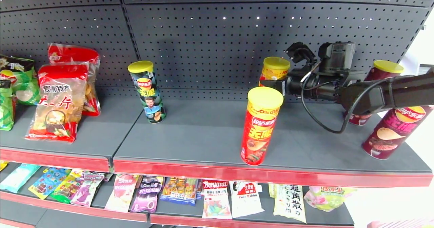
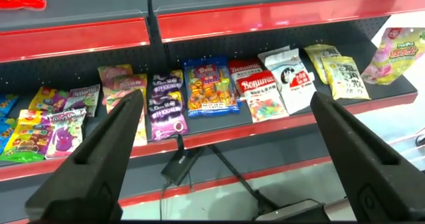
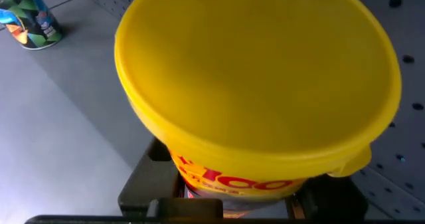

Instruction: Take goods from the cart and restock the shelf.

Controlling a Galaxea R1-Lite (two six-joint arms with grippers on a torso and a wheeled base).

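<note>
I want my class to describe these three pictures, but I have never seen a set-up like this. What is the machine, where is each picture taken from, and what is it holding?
It is a two-armed robot restocking a shop shelf. The wide picture comes from a camera on its head, facing the shelf. The other two come from cameras on its wrists. On the shelf stand a green can, a red can in front, two maroon cans at the right and snack bags at the left. The right gripper, on the arm at the right, has its fingers closed on an orange can at the back. The right wrist camera looks down on that can's yellow lid. The left gripper is open and empty, facing packets lower down.
</note>
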